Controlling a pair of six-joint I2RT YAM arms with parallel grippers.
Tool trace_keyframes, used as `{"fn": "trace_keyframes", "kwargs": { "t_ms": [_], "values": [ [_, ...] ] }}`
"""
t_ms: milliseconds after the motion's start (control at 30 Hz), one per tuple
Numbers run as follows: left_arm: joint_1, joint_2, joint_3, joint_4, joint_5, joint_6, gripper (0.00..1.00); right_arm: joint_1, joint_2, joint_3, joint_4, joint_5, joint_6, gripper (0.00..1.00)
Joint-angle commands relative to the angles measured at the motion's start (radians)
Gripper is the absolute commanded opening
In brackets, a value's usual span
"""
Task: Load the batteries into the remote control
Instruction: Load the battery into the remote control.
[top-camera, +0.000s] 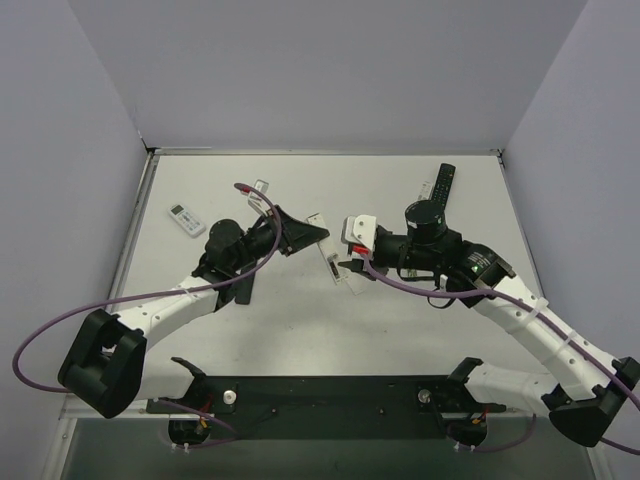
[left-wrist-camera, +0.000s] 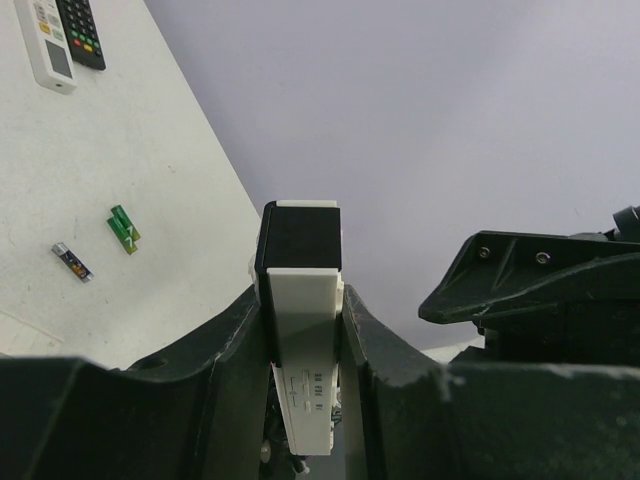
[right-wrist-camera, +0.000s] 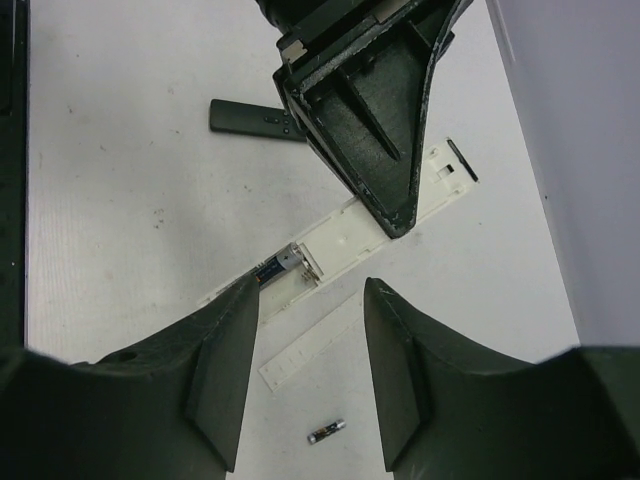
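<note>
My left gripper (top-camera: 312, 232) (left-wrist-camera: 303, 300) is shut on one end of a white remote control (top-camera: 330, 255) (left-wrist-camera: 300, 330) (right-wrist-camera: 350, 235), which lies back up with its battery bay uncovered. One dark battery (right-wrist-camera: 270, 268) sits in that bay. My right gripper (top-camera: 350, 265) (right-wrist-camera: 312, 295) hangs open just above the bay, with nothing between its fingers; its left fingertip (right-wrist-camera: 240, 300) is next to the seated battery. The white bay cover (right-wrist-camera: 305, 350) lies on the table beside the remote. A loose dark battery (right-wrist-camera: 326, 431) (left-wrist-camera: 72, 261) and two green batteries (left-wrist-camera: 124, 228) rest on the table.
A black remote (top-camera: 443, 185) (left-wrist-camera: 80, 30) and a white one (top-camera: 427, 188) (left-wrist-camera: 45, 40) lie at the back right. A small white remote (top-camera: 186, 219) lies at the back left. Another black remote (right-wrist-camera: 255, 118) shows beyond the left gripper. Grey walls enclose the table (top-camera: 300, 330).
</note>
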Motion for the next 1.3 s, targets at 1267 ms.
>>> {"fn": "trace_keyframes", "kwargs": {
  "t_ms": [1267],
  "values": [
    [-0.003,-0.018,0.129,-0.017,0.139,0.050,0.00,-0.060,0.165,0.077,-0.098,-0.342,-0.136,0.14]
  ]
}}
